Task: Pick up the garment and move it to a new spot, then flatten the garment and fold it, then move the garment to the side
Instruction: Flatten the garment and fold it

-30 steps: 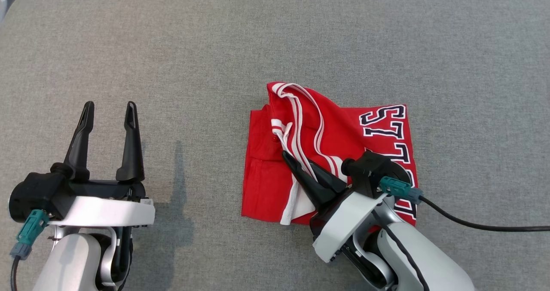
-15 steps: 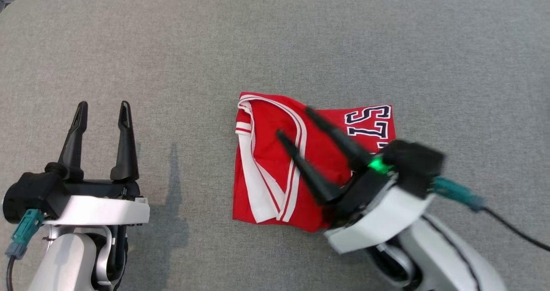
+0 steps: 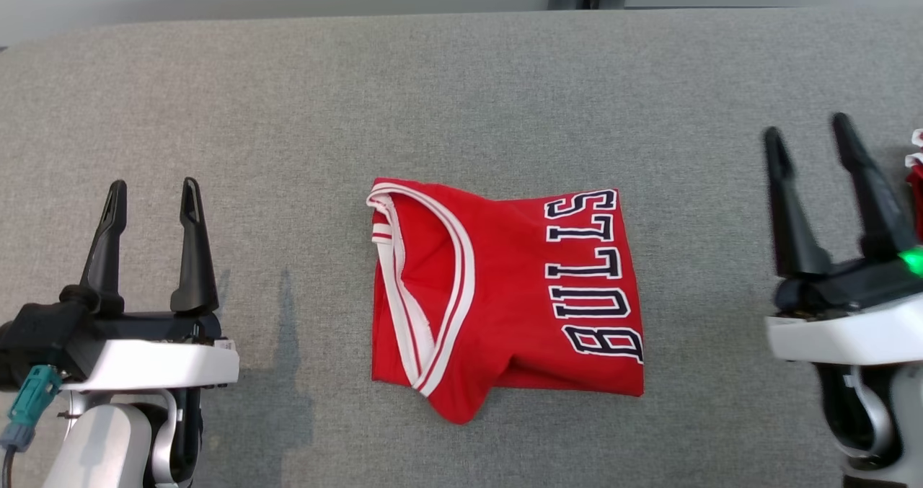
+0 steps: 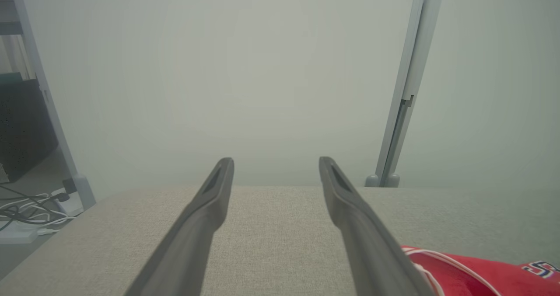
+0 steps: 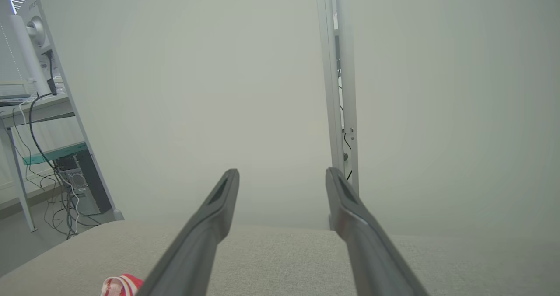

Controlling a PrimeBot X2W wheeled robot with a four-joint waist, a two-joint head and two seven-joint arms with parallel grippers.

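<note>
The grey tabletop (image 3: 288, 113) is stretching wide ahead of both arms, leaving open room for a sideways slide. The folded red garment (image 3: 505, 293) is lying between the left gripper (image 3: 151, 192) and the right gripper (image 3: 804, 127), well apart from each, seemingly left as a finished fold. Both grippers are hanging released, fingers spread, grasping nothing.

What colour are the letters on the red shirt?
Dark navy with white outlines, on the shirt; clearest in the head view.
</note>
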